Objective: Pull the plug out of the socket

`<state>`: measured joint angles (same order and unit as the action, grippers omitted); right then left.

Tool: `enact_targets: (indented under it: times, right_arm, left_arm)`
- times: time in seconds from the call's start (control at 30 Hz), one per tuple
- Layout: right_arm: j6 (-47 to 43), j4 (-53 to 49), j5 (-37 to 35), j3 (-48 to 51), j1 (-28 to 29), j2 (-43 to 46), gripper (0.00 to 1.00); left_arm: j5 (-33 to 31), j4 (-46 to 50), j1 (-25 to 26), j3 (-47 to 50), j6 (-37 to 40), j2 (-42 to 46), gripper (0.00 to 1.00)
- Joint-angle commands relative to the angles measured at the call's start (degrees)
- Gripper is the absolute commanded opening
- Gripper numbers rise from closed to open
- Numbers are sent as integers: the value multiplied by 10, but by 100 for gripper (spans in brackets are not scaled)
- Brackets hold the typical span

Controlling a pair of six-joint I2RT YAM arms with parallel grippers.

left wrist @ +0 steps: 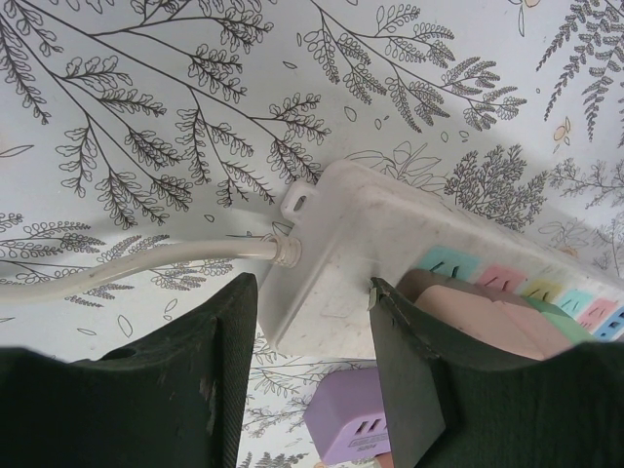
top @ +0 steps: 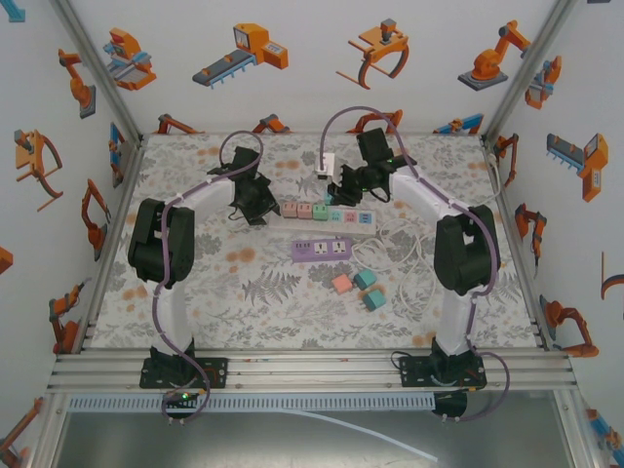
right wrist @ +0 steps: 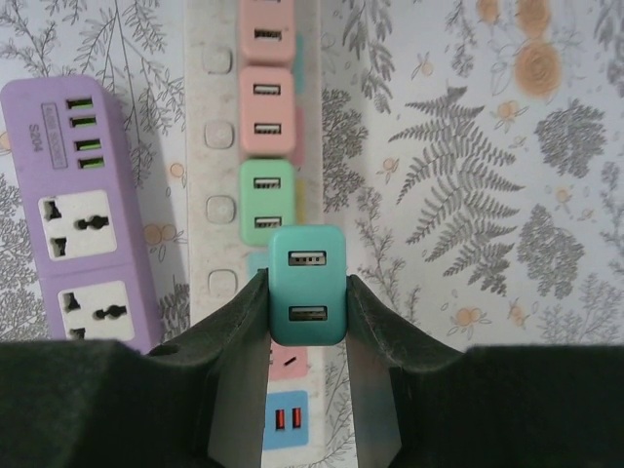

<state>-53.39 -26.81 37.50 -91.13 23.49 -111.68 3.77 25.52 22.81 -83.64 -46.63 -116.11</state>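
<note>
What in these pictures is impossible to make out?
- Right wrist view: whether the teal plug sits in the white power strip or clear of it; its own body and the right gripper hide the prongs.
- Left wrist view: whether the left gripper pinches the strip or merely straddles it; its fingers hide the strip's sides.
- Left wrist view: the strip's far end, cut off by the right edge.

White tubes and black joints on left arm and right arm, purple cables, dark matte fingers
</note>
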Motion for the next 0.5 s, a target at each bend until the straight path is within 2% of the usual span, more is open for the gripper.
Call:
enact_targets:
  times: [0.0, 0.07, 0.17, 0.3, 0.47]
  right_arm:
    - [23, 14, 7, -14, 6, 28, 0]
    - [51, 31, 0, -10, 6, 42, 0]
    - [153, 99, -36, 10, 6, 78, 0]
    - [366, 220, -140, 65, 6, 147, 0]
    - [575, 248, -251, 125, 6, 246, 0]
  left_arm:
    - [-41, 60, 4, 19, 19, -13, 49]
    - [-40, 59, 3, 20, 21, 1, 52]
    - [-39, 60, 2, 17, 26, 33, 63]
    - [-40, 58, 0, 14, 37, 96, 77]
    - [-29, 23, -1, 27, 77, 201, 89]
